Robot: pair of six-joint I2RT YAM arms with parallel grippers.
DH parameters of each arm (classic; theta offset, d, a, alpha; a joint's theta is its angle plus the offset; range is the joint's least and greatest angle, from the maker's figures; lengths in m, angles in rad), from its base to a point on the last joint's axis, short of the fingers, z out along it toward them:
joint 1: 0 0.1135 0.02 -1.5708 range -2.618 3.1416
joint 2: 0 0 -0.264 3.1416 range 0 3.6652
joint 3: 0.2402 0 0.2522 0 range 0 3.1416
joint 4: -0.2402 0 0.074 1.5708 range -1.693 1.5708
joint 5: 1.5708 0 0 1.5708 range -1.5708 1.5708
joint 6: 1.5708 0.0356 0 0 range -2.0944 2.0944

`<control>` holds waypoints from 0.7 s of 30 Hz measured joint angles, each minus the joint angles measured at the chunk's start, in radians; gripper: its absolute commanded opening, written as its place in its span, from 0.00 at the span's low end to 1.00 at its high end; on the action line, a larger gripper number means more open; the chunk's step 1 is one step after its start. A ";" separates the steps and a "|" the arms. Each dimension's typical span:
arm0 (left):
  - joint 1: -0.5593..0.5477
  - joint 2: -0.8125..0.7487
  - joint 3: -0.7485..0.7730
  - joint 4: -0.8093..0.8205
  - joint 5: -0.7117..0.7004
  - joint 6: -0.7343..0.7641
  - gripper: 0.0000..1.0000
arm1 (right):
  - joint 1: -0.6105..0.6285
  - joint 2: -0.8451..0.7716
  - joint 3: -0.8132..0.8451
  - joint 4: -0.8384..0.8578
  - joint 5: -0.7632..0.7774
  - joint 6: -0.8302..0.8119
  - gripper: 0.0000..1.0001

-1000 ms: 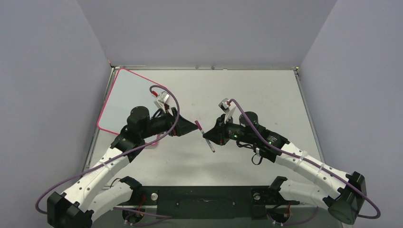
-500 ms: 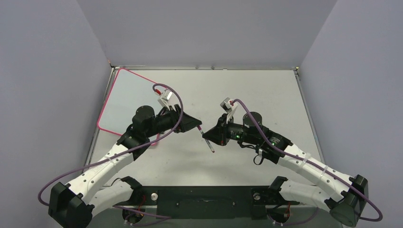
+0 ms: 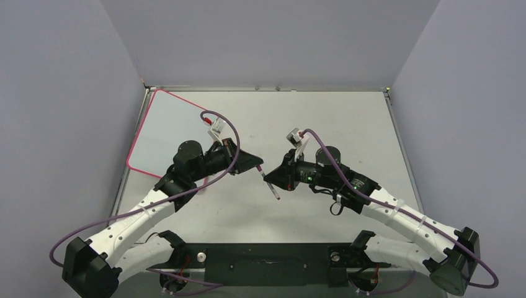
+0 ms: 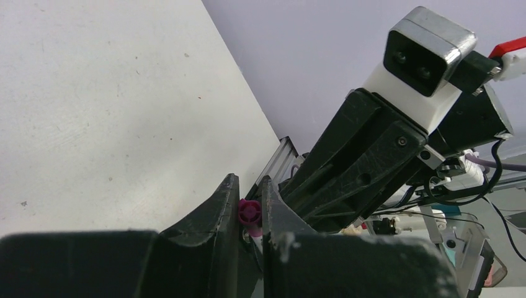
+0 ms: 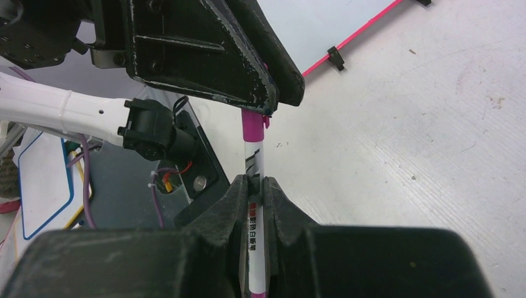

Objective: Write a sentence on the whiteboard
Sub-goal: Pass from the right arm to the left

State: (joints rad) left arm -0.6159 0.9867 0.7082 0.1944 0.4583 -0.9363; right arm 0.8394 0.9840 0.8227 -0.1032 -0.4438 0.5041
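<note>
A white marker [image 3: 271,186] with a magenta cap [image 3: 260,169] hangs above the table's middle, between both arms. My right gripper [image 3: 268,179] is shut on the marker's white barrel [image 5: 253,155], which shows between its jaws [image 5: 255,183]. The left gripper [image 3: 256,165] is shut on the magenta cap [image 4: 249,212], pinched between its two fingers [image 4: 249,189]. From the right wrist, the cap [image 5: 251,124] sits under the left gripper's black fingertips [image 5: 273,93]. The whiteboard [image 3: 170,127], red-framed and glossy white, lies at the back left, partly under the left arm. No sentence shows on its visible surface [image 5: 335,25].
A black clip [image 5: 335,58] sits on the whiteboard's red edge. Grey walls close the table on three sides. The black base plate [image 3: 267,264] with both arm mounts runs along the near edge. White tabletop [image 3: 322,112] spreads to the right of the board.
The left gripper has moved slightly right up to the marker's end and shut on the magenta cap. The right gripper has kept its hold on the barrel, nearly still.
</note>
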 measured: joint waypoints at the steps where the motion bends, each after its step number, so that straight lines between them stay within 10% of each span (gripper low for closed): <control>1: -0.003 -0.004 -0.002 0.006 0.002 -0.003 0.00 | 0.000 0.004 -0.001 -0.001 0.000 0.000 0.00; 8: -0.004 -0.019 -0.015 0.005 -0.030 -0.019 0.00 | 0.001 0.012 -0.001 0.006 0.030 0.009 0.05; 11: -0.004 -0.033 -0.020 0.006 -0.061 -0.032 0.00 | 0.008 0.010 -0.001 0.017 0.070 0.022 0.61; 13: -0.004 -0.045 -0.021 0.005 -0.088 -0.031 0.00 | 0.005 0.004 -0.001 0.021 0.114 0.045 0.75; 21: -0.003 -0.064 -0.021 0.037 -0.207 -0.096 0.00 | -0.001 -0.134 -0.035 0.091 0.313 0.128 0.78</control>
State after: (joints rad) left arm -0.6189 0.9230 0.6876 0.2317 0.2512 -1.0321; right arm 0.8387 0.8505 0.7876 -0.0124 -0.1310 0.6319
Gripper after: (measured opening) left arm 0.113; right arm 0.784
